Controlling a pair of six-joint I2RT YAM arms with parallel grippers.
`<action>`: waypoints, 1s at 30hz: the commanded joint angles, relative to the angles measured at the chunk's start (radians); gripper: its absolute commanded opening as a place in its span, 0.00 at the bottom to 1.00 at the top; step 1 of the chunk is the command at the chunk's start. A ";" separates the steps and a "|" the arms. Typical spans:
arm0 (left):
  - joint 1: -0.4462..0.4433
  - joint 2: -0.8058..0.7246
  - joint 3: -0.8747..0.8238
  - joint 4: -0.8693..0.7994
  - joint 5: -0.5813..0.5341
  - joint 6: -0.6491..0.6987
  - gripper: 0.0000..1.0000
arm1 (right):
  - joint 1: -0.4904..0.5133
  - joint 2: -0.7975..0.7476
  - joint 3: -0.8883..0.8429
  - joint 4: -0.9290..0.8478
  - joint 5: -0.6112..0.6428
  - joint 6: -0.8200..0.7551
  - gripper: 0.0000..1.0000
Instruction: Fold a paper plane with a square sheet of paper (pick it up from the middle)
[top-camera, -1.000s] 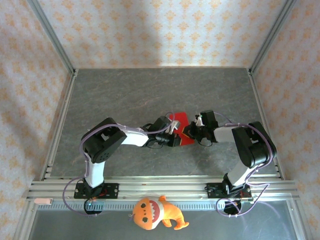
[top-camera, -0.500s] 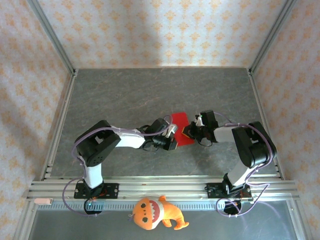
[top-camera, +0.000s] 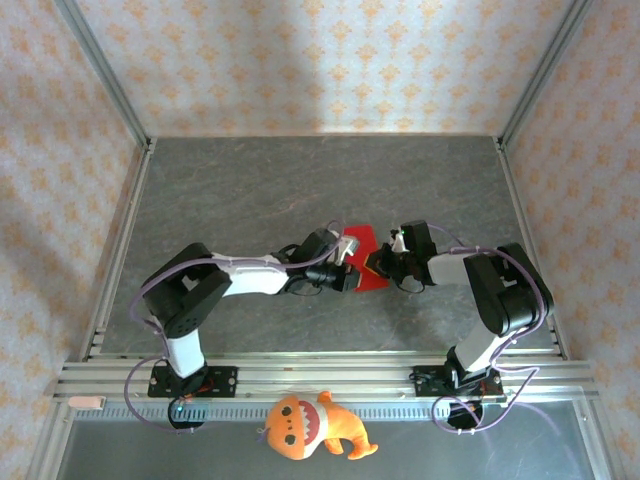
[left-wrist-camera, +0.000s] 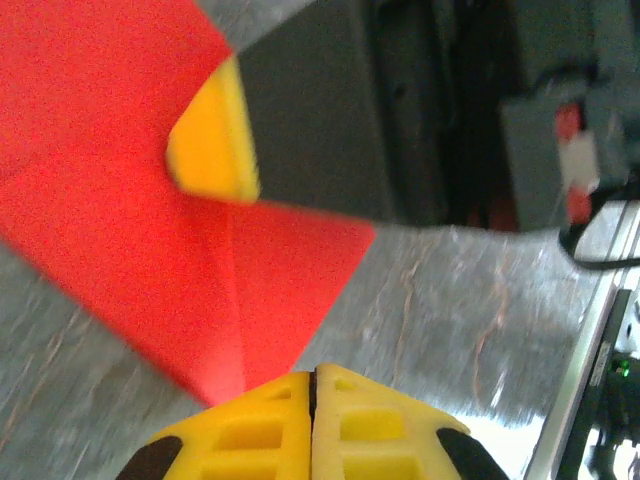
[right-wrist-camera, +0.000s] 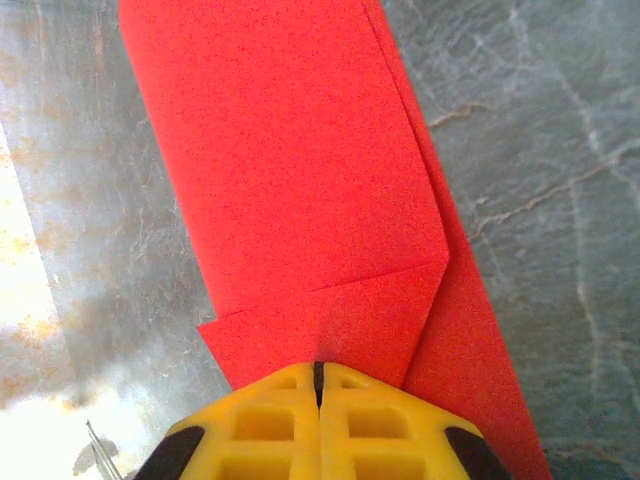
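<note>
Left gripper (left-wrist-camera: 313, 392) has edged forward, pinching red paper (left-wrist-camera: 110, 200).

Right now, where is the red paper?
Top view: the red paper lies centrally on the table between the shut tools, left tool on its left, right tool on its right.

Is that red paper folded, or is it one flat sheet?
Folded. The right wrist view shows the red paper in overlapping layers, with a slanted flap edge across it; the left wrist view shows a crease line.
</note>
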 joint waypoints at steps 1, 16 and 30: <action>-0.006 0.069 0.061 0.049 0.039 -0.014 0.08 | 0.000 0.041 -0.053 -0.151 0.112 -0.017 0.00; -0.013 0.063 -0.161 0.012 0.016 -0.025 0.07 | 0.000 0.062 -0.055 -0.154 0.124 -0.030 0.00; -0.002 -0.089 -0.080 -0.007 -0.055 -0.055 0.03 | 0.000 0.041 -0.054 -0.137 0.113 0.000 0.00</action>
